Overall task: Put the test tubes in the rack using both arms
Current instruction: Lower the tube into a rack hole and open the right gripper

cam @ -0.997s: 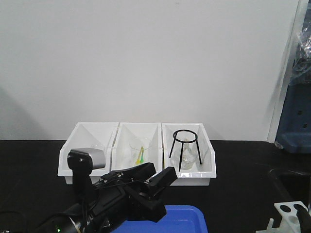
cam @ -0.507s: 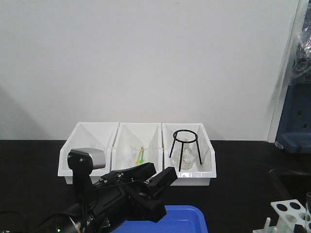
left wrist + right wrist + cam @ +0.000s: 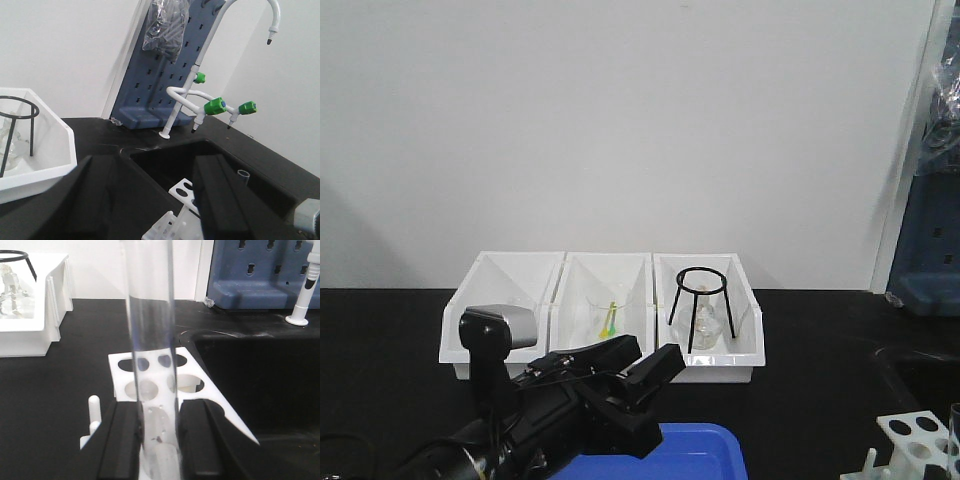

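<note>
In the right wrist view my right gripper (image 3: 159, 440) is shut on a clear test tube (image 3: 150, 315). The tube stands upright in the white rack (image 3: 197, 371), whose top plate with round holes lies right behind it. In the front view the rack (image 3: 912, 436) sits at the bottom right, with the tube's top (image 3: 956, 418) at the frame edge. My left gripper (image 3: 630, 372) is open and empty over the blue tray. In the left wrist view its black fingers (image 3: 220, 200) frame the rack (image 3: 182, 192) and the tube's rim (image 3: 243, 175).
Three white bins (image 3: 500, 345) stand in a row at the back, one holding a black tripod stand (image 3: 701, 305). A blue tray (image 3: 695, 452) lies in front. A black sink basin (image 3: 260, 380) borders the rack. A blue pegboard (image 3: 160, 85) and a tap with green knobs (image 3: 215, 106) stand beyond.
A second ago a black finger showed at the rack's right side; now only the clear tube's top shows there. The rack sits in nearly the same place in the frame. The left arm has not moved.
</note>
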